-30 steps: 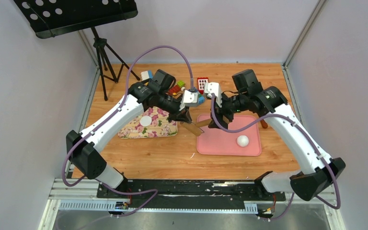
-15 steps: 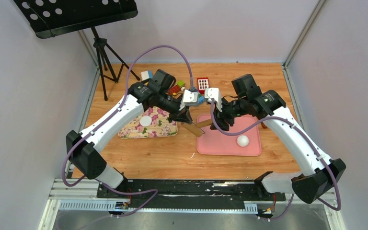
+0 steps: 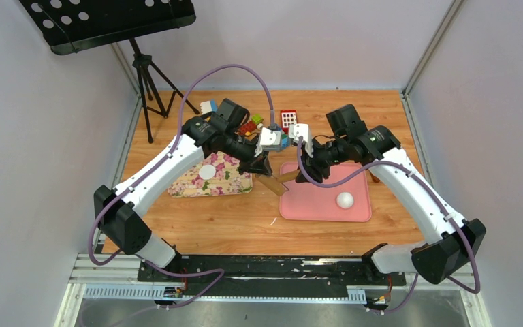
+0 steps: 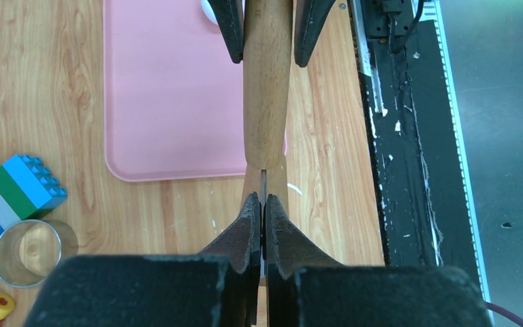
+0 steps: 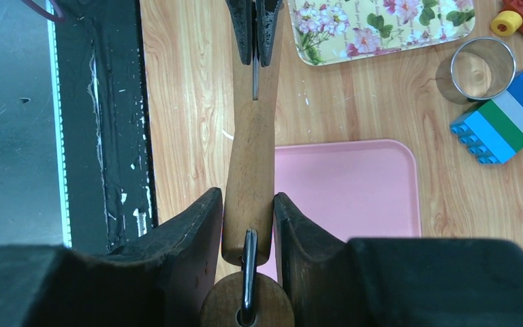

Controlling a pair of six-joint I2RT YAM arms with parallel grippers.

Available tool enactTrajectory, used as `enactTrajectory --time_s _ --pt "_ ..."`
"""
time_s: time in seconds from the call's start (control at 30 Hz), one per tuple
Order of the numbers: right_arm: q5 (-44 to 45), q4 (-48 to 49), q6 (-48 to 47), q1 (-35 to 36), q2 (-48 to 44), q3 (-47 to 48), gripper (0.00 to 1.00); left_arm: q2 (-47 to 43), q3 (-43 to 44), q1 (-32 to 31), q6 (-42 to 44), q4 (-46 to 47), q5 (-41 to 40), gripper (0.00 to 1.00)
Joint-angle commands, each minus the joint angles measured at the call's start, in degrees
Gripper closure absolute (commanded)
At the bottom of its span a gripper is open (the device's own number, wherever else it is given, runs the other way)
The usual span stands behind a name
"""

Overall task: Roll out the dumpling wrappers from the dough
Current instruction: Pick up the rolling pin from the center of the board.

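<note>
item 1: rolling pin, smooth turned wood, cylindrical barrel with a thin metal axle and a round knob at the end. you have it lifted level over the left edge of the pink tray.
item 2: your left gripper, dark textured fingers pressed together, pinching the pin's thin end.
item 3: your right gripper, pads set against both sides of the barrel, clamped on the wood near the knob.
item 4: dough, matte white ball, resting on the pink tray's near right part. the tray is flat plastic with rounded corners.
item 5: dumpling wrapper, thin flat white disc, lying on the floral tray to your left.
item 6: metal ring, shiny and round, standing on the wood-grain table just beside the toy bricks, which are studded blue, green and white.
</note>
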Motion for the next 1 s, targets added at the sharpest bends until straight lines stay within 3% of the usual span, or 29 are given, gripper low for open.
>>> enactTrajectory --time_s 0.0,0.07,0.3,0.57,0.63,0.73,0.97 --pt "-3.65 2.52 0.19 0.15 0.98 0.20 0.79 -3.00 2.08 -0.29 -0.52 2.75 3.89 1.00" --pt "-4.68 2.48 0.27 0.20 0.86 0.45 0.80 -3.06 1.99 -0.23 -0.49 2.79 3.90 1.00" --pt "-6.72 2.50 0.88 -0.29 0.28 1.17 0.66 -3.48 1.48 -0.18 -0.77 3.65 3.68 1.00" --pt "-10.66 2.35 1.21 -2.02 -0.04 0.64 0.64 -3.97 0.58 0.58 -1.59 5.09 3.89 1.00" --pt "-11.74 2.28 1.68 -2.22 0.36 0.93 0.73 -3.92 0.66 0.60 -1.89 5.26 4.03 1.00" --pt "-13.06 2.24 2.38 -2.24 0.93 1.45 0.99 -4.00 0.60 0.67 -2.70 6.07 4.30 1.00" --pt "-10.00 3.79 5.31 -2.77 1.26 2.12 1.00 -4.16 0.38 0.71 -4.00 7.11 3.95 1.00"
